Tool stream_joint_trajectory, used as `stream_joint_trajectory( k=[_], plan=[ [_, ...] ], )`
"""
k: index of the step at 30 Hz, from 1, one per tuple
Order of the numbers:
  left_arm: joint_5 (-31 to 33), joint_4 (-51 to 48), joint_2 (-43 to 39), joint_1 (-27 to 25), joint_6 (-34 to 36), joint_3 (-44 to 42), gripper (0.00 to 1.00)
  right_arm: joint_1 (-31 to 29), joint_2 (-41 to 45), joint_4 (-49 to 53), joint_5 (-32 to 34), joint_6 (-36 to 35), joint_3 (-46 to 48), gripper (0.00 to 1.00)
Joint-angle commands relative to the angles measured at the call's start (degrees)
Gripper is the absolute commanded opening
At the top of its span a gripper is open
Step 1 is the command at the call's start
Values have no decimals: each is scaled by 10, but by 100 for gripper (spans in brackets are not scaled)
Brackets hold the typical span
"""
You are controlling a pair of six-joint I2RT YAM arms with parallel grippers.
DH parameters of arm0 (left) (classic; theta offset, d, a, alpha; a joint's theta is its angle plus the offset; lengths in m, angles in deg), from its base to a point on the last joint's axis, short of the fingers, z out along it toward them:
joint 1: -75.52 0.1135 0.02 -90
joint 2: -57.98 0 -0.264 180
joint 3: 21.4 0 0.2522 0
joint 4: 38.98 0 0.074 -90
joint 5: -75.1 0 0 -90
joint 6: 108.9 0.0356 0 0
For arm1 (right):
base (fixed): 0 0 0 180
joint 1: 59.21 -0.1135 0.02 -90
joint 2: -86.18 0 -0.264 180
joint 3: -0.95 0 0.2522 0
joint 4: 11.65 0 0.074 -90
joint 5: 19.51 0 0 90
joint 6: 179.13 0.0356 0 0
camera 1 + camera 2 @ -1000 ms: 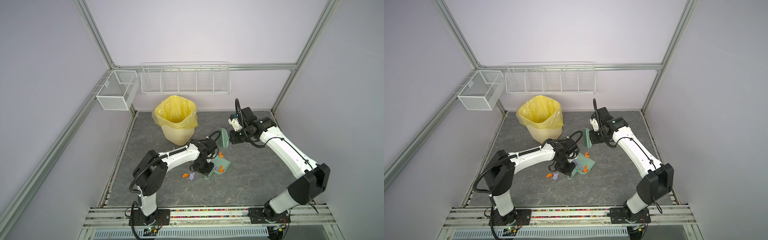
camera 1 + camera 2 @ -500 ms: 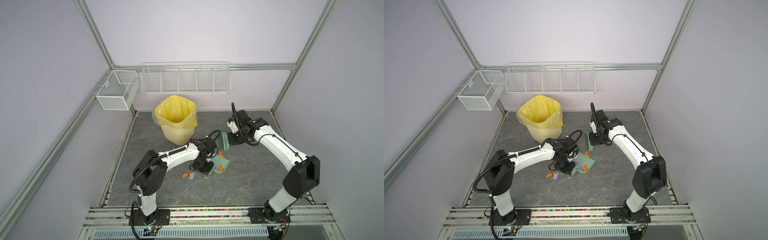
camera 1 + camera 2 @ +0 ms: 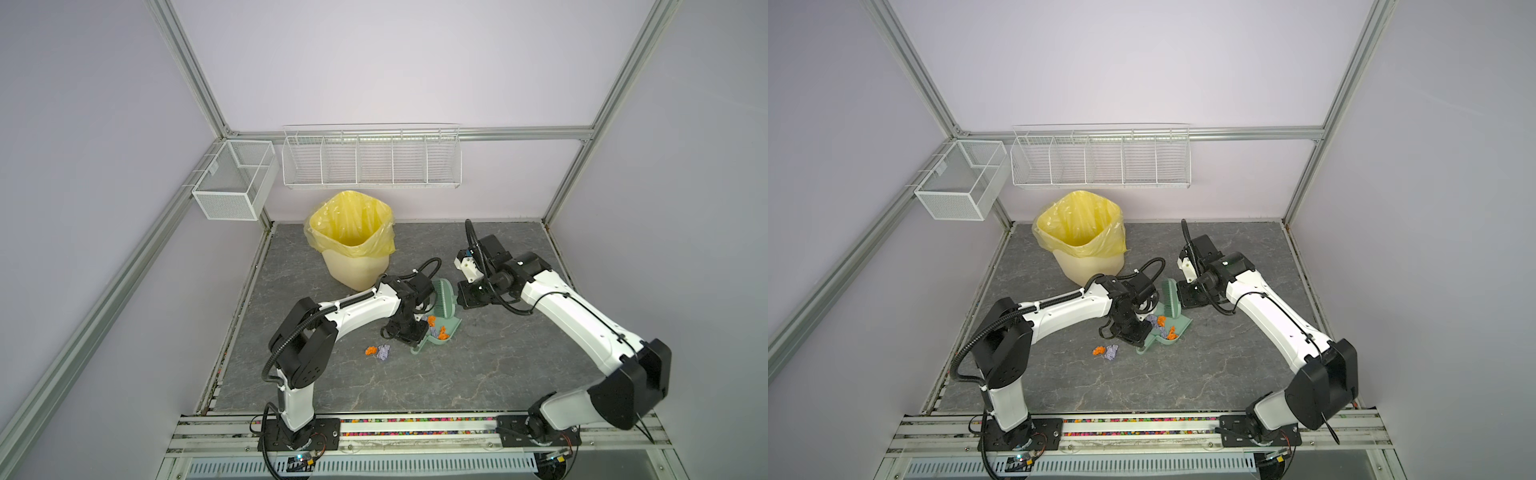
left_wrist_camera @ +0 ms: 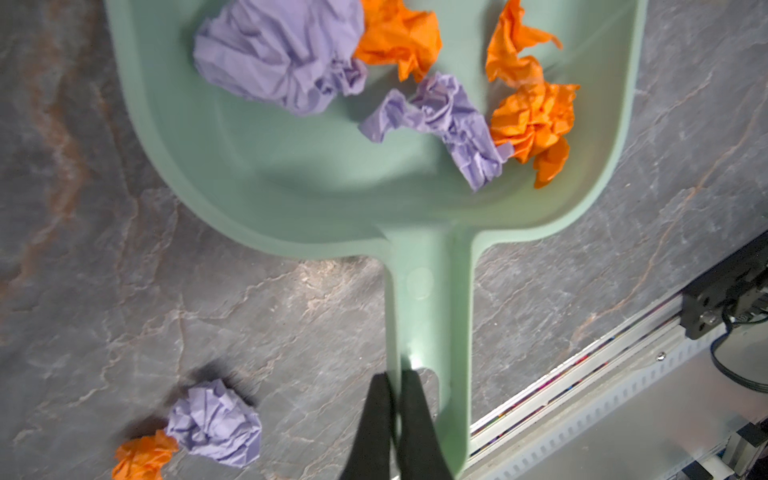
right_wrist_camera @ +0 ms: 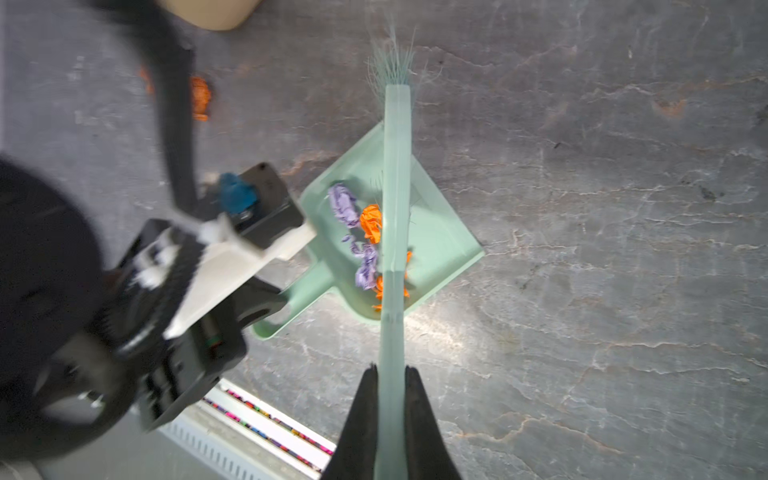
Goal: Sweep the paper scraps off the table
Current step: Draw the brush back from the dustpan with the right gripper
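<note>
The table (image 3: 478, 365), a large flat dark grey surface with pale marble-like veins, floors a booth of plain lavender walls (image 3: 415, 62) and aluminium framing (image 3: 192, 70). Read a top view as a clock face with the arm bases at 6 o'clock. A long white wire rack (image 3: 371, 160) hangs on the far wall at 12. A white mesh basket (image 3: 232, 187) hangs on the side wall at 10. A cream plastic bin (image 3: 357, 270) with a yellow liner stands on the table at about 11, and a slotted metal rail (image 3: 415, 430) edges the table at 6.

Near the centre lies a mint-green plastic dustpan (image 3: 453, 323), flat on the table. The paper scraps (image 4: 282, 62) are small crumpled wads of bright orange and lavender paper. Several sit inside the dustpan. One orange wad (image 3: 369, 351) and one lavender wad (image 3: 384, 352) lie touching each other on the bare table at 8 o'clock of the dustpan, near it.

The left gripper (image 4: 397, 384) has its jaws pressed together on the thin side wall of the dustpan's handle, close to the handle's end. The right gripper (image 5: 390, 374) is clamped on the flat handle of a mint-green brush (image 5: 395, 166). The brush runs over the dustpan, its bristles reaching past the open lip toward 12 o'clock. Whether the bristles touch the table cannot be told.
</note>
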Motion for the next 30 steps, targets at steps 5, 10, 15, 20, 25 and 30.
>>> stream_joint_trajectory(
  k=[5, 10, 15, 20, 25, 30],
  plan=[
    [9, -10, 11, 2, 12, 27, 0, 3, 42, 15, 47, 12, -6, 7],
    [5, -3, 3, 2, 6, 25, 0, 4, 25, 28, 71, 15, -23, 7],
    [14, 4, -27, 2, 0, 19, 0, 15, 58, 32, 102, 20, -18, 7],
    [42, -15, -20, 2, 4, 40, 0, 37, 72, 19, 105, 19, -19, 7],
    [49, -9, -24, 2, -4, 37, 0, 69, 67, 33, 117, 9, -22, 7],
    [34, -1, -28, 2, -9, 38, 0, 84, 86, 25, 119, 15, -5, 7]
  ],
)
